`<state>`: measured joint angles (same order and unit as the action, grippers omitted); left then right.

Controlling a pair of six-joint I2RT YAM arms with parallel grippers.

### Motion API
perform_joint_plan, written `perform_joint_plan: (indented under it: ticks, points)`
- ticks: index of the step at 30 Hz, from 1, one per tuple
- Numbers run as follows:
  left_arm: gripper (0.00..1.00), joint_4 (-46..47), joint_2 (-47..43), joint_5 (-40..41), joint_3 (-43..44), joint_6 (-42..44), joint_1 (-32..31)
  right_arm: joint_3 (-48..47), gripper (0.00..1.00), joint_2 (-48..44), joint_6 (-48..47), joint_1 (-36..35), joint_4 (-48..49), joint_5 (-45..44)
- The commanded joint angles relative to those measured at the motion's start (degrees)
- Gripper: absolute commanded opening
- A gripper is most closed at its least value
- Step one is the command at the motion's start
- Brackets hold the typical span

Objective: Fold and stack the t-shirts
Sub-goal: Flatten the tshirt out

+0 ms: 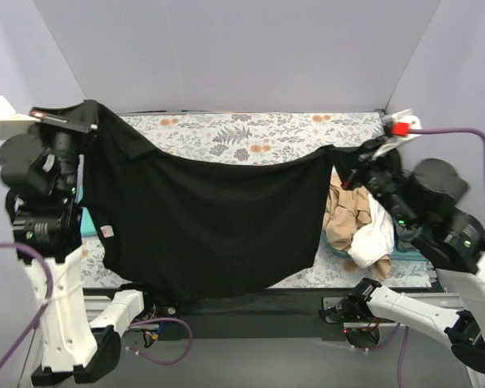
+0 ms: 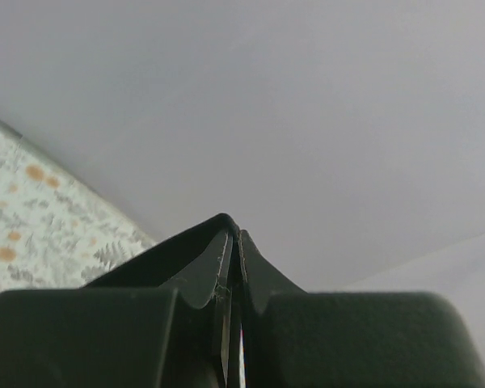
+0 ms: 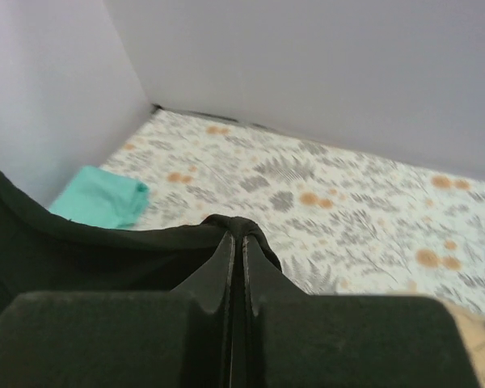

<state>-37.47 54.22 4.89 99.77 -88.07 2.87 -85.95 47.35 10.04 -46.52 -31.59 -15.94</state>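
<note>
A black t-shirt [image 1: 202, 218] hangs stretched in the air between my two grippers, above the floral table. Its small red-white label [image 1: 107, 232] shows at its lower left. My left gripper [image 1: 93, 121] is shut on the shirt's upper left corner; in the left wrist view black cloth [image 2: 166, 255] comes over the closed fingers. My right gripper [image 1: 343, 153] is shut on the upper right corner; in the right wrist view the cloth [image 3: 105, 246] bunches at the fingertips [image 3: 226, 250]. A folded teal t-shirt [image 3: 101, 198] lies on the table at the left.
A heap of tan and white shirts [image 1: 360, 222] lies in a basket at the right edge, below my right arm. The floral table cover [image 1: 250, 133] runs to the back wall. Grey walls close in the left, back and right sides.
</note>
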Motion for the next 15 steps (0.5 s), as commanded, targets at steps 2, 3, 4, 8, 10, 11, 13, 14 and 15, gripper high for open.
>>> perform_joint_plan:
  ticks: [2,3,4,8,10,11,13,14,15]
  points:
    - [0.00,6.8,1.3,-3.3,-9.6,-4.9,0.0,6.5,0.01,3.6,-0.6,0.1,5.0,-15.9]
    - [0.00,10.1,1.5,-3.7,-13.9,-5.2,0.0,8.2,0.01,4.3,-0.6,0.2,5.5,-17.3]
    - [0.00,10.9,1.9,-3.9,-15.9,-5.3,0.0,9.0,0.01,4.8,-0.6,0.2,5.9,-19.3]
    - [0.00,12.7,6.2,-3.2,-22.8,-5.7,0.0,12.3,0.01,7.7,-1.2,2.6,9.8,-20.2]
    - [0.00,16.1,7.4,-3.7,-27.0,-5.7,0.0,14.5,0.01,9.5,-1.2,4.8,11.0,-17.0]
    - [0.00,17.1,8.1,-3.7,-27.9,-5.6,0.0,15.3,0.01,10.0,-1.3,7.9,11.8,-14.9]
    - [0.00,18.7,10.5,-3.3,-28.8,-5.2,-0.1,17.5,0.01,12.0,-1.3,11.4,14.7,-8.0]
    - [0.00,19.0,11.3,-3.0,-29.0,-5.0,0.0,18.1,0.01,12.7,-1.4,14.6,15.9,-5.9]
    - [0.00,19.6,13.3,-2.7,-28.9,-4.7,0.0,18.6,0.01,13.5,-1.3,16.1,17.9,-2.4]
